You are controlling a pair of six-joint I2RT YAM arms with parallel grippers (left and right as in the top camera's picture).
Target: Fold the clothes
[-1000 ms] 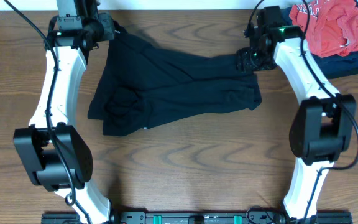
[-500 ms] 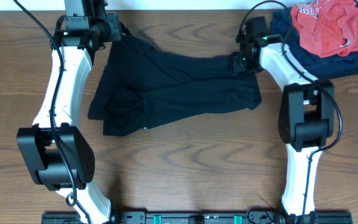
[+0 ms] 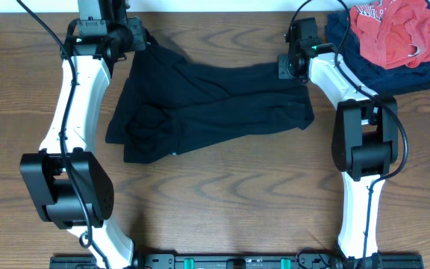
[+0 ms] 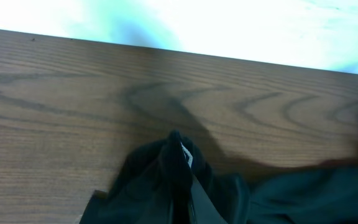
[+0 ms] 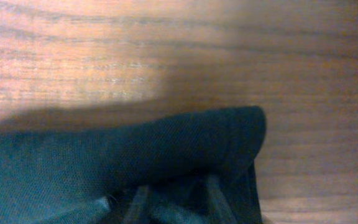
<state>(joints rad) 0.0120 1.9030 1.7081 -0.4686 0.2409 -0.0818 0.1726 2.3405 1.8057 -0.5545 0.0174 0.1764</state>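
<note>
Barely begun: the black trousers (image 3: pixel 215 104) lie rumpled, unfolded, with the left gripper (image 3: pixel 139 37) pinching their far left corner and the right gripper (image 3: pixel 283 67) still closing on their far right.

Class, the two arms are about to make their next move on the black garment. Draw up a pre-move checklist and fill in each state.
1. Left gripper on the black garment corner: ok, fabric peaks at the jaws.
2. Right gripper on the opposite corner: not yet, the jaws are still closing.
3. Garment lying flat: not ok, bunched lower left.
4. Red garment apart from it: ok.
5. Legs lined up: cannot tell.
</note>
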